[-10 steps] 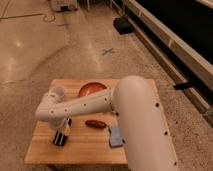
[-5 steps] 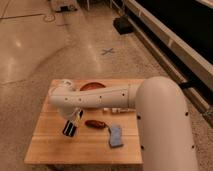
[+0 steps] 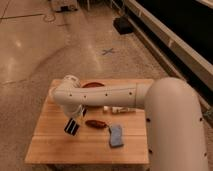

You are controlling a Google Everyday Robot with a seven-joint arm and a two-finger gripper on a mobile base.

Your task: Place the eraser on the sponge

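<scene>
My gripper (image 3: 74, 121) hangs below the white arm over the left half of the wooden table (image 3: 50, 145). It is shut on the eraser (image 3: 71, 128), a black block with a pale stripe, held tilted well above the tabletop. The blue-grey sponge (image 3: 115, 136) lies flat on the table to the right of the gripper, about a sponge-length away from the eraser. Nothing rests on the sponge.
A dark red-brown oval object (image 3: 96, 123) lies between the eraser and the sponge. A white-labelled bottle (image 3: 117, 109) lies on its side behind it. A red dish (image 3: 92, 85) sits at the far edge, partly behind the arm. The floor surrounds the table.
The gripper has carried the eraser a little to the right, nearer the sponge, and the arm has swung so it now stretches across the table's back.
</scene>
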